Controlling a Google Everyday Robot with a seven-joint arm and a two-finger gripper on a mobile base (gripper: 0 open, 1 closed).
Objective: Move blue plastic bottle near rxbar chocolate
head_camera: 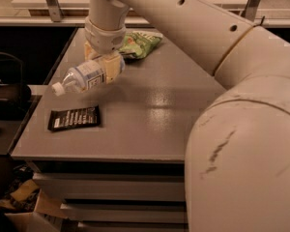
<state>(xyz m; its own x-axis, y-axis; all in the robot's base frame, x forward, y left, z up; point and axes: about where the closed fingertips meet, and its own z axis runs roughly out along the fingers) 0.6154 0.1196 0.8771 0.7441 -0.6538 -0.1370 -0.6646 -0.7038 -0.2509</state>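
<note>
The tool [108, 67] pinches a small clear bluish plastic bottle [84, 77], white cap tilted down-left, above the grey counter [150, 110], near a flat dark rectangular bar wrapper [74, 118].

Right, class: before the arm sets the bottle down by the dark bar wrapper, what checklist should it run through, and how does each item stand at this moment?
1. Grip: the small clear bluish plastic bottle with white cap is clamped in the gripper, tilted with its cap down-left: ok.
2. Target: the flat dark rectangular bar wrapper lies uncovered near the table's front-left corner: ok.
3. Landing spot: there is bare grey tabletop to the right of the wrapper: ok.
4. Obstacle: the crinkled green bag lies behind the gripper, away from the wrapper: ok.
5. Gap between bottle and tabletop: there is one, but how wide, cannot tell.
</note>
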